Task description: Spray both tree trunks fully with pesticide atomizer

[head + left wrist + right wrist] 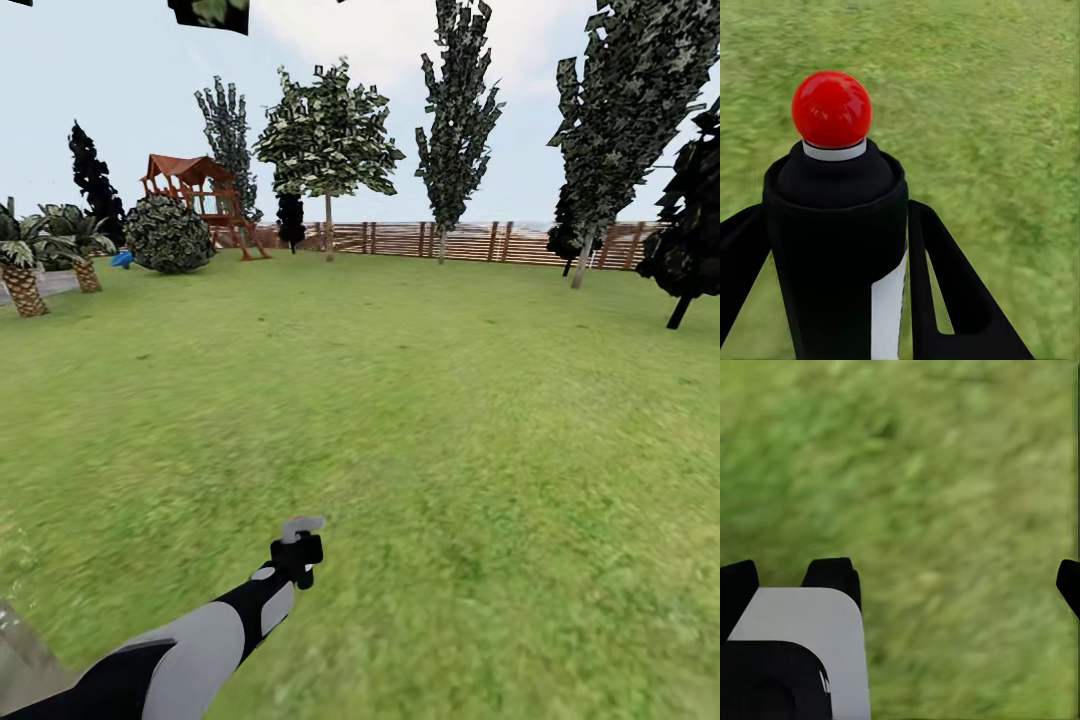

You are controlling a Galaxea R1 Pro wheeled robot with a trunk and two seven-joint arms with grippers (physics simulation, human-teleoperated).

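1 bottle (832,217) — red-capped, black — clamped between left gripper (832,247) fingers, near left over lawn (450,400). Right gripper (900,577) spread, holding nothing. Several trees (328,150) far off by fence (470,242) — pickup apparently done, spraying left.

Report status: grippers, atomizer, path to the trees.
Left gripper shut on pesticide atomizer, red cap up. Right gripper open, over grass. Trees far across open lawn.
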